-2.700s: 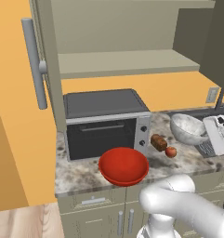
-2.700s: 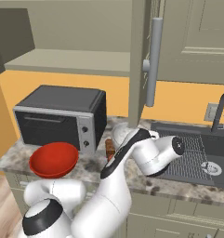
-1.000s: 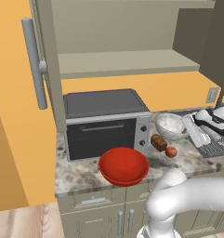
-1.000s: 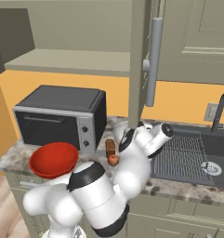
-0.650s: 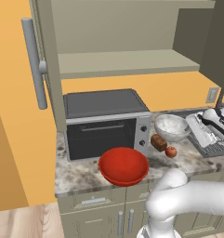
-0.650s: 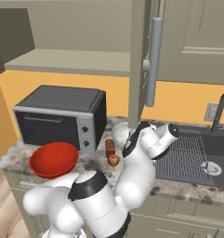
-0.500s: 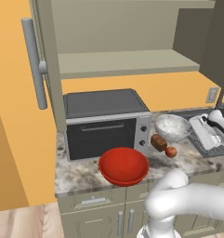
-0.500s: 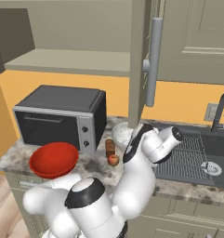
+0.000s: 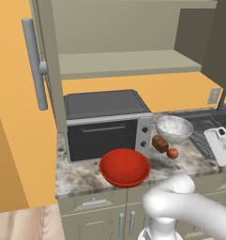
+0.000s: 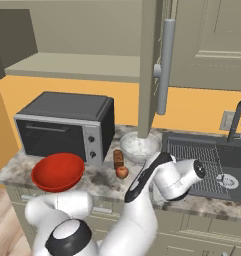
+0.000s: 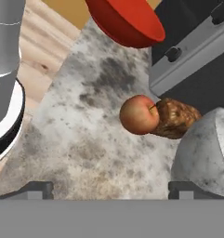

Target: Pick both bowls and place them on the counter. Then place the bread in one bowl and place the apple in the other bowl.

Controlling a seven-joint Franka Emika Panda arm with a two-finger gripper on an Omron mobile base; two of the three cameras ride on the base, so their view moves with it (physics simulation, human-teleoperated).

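both bowls sit on the granite-look counter (image 9: 81, 176): the glossy red bowl (image 9: 124, 167) near the front edge, before the toaster oven (image 9: 105, 123), and the grey-white marbled bowl (image 9: 174, 128) further back, just beside the oven's knob side and next to the dark sink (image 10: 212, 160) with its ribbed drain grid. between the two bowls lie the brown bread chunk (image 9: 160, 143) and the small red apple (image 9: 172, 153); in the hand view the apple (image 11: 138, 115) and the bread (image 11: 177, 118) appear to touch each other, with the marbled bowl (image 11: 206, 151) close by the bread and the red bowl (image 11: 125, 19) well apart beyond them. neither food item is in a bowl. the gripper (image 11: 111, 189) hovers over bare counter near the apple, its two dark fingertips (image 11: 34, 189) set wide apart with nothing between them. in the right base view the white arm bends over the counter edge by the sink. an open upper cabinet shelf (image 9: 124, 63) hangs above the oven.
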